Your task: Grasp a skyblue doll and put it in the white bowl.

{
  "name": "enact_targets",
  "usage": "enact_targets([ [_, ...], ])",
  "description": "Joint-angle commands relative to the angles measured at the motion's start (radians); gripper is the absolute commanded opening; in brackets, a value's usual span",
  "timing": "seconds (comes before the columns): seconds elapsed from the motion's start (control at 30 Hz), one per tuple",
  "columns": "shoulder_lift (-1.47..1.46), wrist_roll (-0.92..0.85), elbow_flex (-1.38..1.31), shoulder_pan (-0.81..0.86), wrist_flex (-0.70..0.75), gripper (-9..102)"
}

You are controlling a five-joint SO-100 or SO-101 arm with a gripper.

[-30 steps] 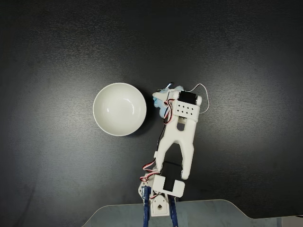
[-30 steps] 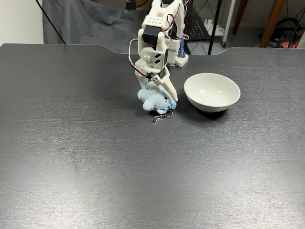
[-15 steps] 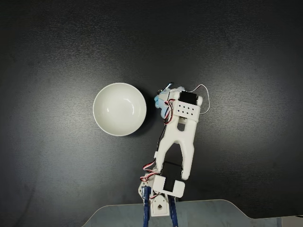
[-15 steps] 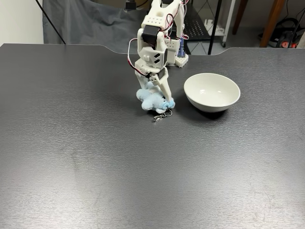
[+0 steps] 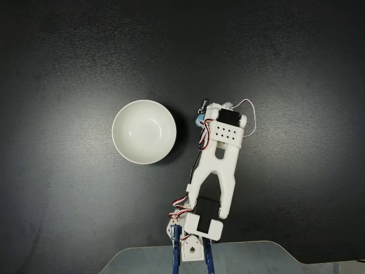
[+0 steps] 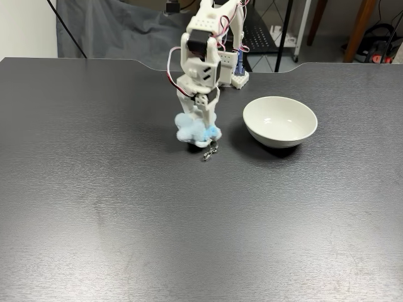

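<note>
The skyblue doll (image 6: pixel 194 129) is a fluffy light-blue plush clamped between the fingers of my gripper (image 6: pixel 200 118), which points straight down and is shut on it. Its metal keyring (image 6: pixel 210 152) dangles down to the table. In the top-down fixed view the white wrist (image 5: pixel 225 127) covers most of the doll (image 5: pixel 199 120); a blue sliver and the keyring (image 5: pixel 201 105) stick out. The white bowl (image 5: pixel 144 132) stands empty just left of the wrist there, and right of the doll in the front fixed view, where the bowl (image 6: pixel 280 119) is about a doll's width away.
The dark table (image 6: pixel 189 220) stretches wide on all sides. The arm's base (image 5: pixel 191 240) sits at the table's edge by a curved cut-out. Behind the table are a grey cloth (image 6: pixel 113 31) and furniture legs (image 6: pixel 365 25).
The gripper has tightened on the doll. In the front fixed view the doll shifted slightly left, and the wrist now covers more of it from above.
</note>
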Motion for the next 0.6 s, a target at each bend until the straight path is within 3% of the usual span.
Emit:
enact_targets([
  [0.0, 0.112, 0.189, -0.163, 0.043, 0.009, -2],
  [0.2, 0.222, 0.453, -0.374, 0.044, 0.074, -2],
  [0.43, 0.382, 0.497, -0.505, 0.029, 0.431, -2],
  [0.57, 0.479, 0.497, -0.541, 0.041, 0.561, -2],
])
